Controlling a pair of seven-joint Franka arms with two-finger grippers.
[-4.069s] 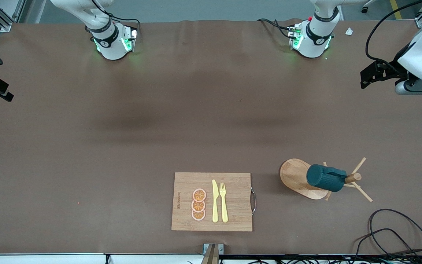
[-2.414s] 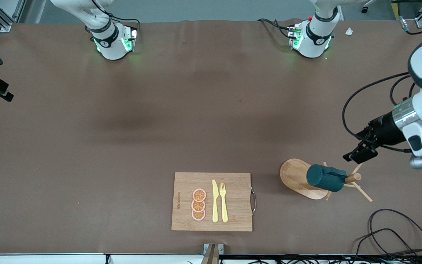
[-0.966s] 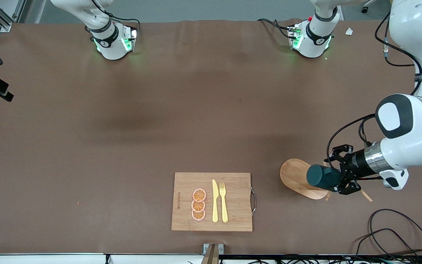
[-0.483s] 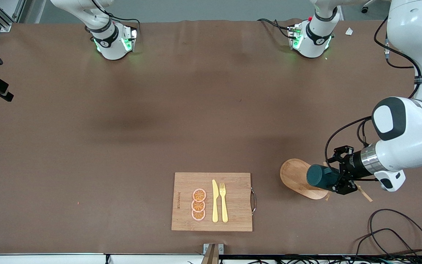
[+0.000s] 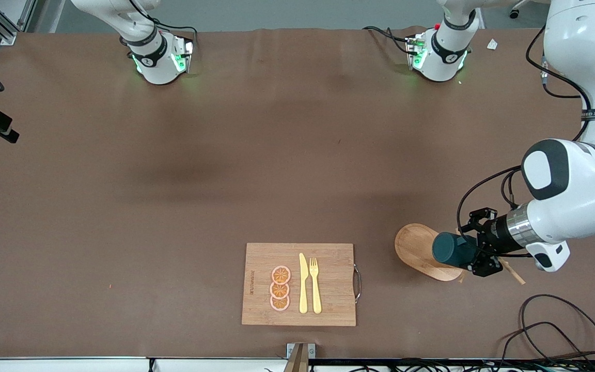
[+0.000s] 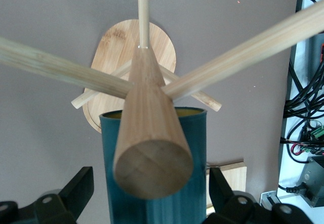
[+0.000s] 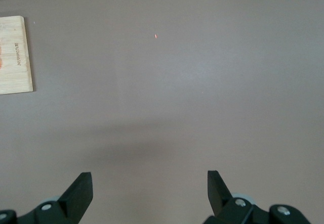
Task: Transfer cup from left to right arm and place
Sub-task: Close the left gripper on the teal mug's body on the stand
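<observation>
The left tool (image 5: 475,251) has its 2 black fingers (image 6: 76,188) spread wide on either side of the cup (image 5: 452,250), with a gap showing at each side; it grips nothing. The cup is a ribbed dark teal cylinder with a mustard-yellow inside, hung on a peg of the stand (image 5: 421,250) toward the left arm's end of the desk (image 5: 277,170). The stand has an oval, pale-grained wooden base, a thick round post (image 6: 152,153) with a flat sawn end, and thin round pegs (image 6: 243,44) fanning out from it.

The right tool (image 7: 149,196) waits, open and empty, over bare brown desk. A rectangular bamboo board (image 5: 298,284) carries 3 orange slices (image 5: 280,288), a yellow knife (image 5: 303,283) and a yellow fork (image 5: 315,285).
</observation>
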